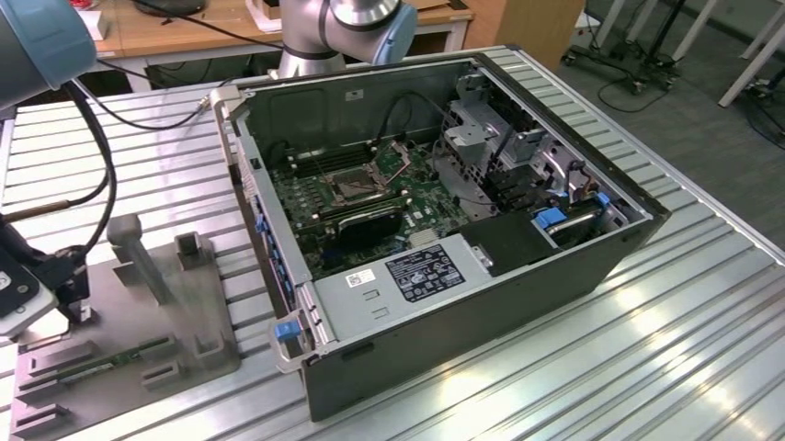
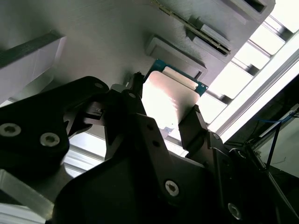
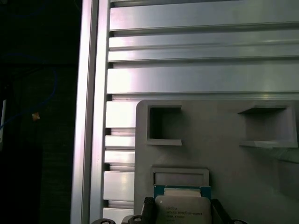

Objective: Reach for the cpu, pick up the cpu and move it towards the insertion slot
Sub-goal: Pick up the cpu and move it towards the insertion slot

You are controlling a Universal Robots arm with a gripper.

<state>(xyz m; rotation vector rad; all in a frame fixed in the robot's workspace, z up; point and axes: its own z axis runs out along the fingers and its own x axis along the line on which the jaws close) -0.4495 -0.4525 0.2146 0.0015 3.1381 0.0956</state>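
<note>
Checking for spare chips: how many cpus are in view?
1: the cpu sits between the jaws of the gripper, over the grey tray. Others may hide inside the computer case.

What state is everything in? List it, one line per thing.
Chip: clamped between the gripper's fingers, over the grey tray.
Gripper: shut on the chip.
Socket: uncovered, no chip in it.
Computer case: on its side, open.
Memory stick: standing on edge in the tray's slots.

Even indoor light, glare on the cpu (image 2: 170, 93), pincer (image 2: 166, 105) in shadow
</note>
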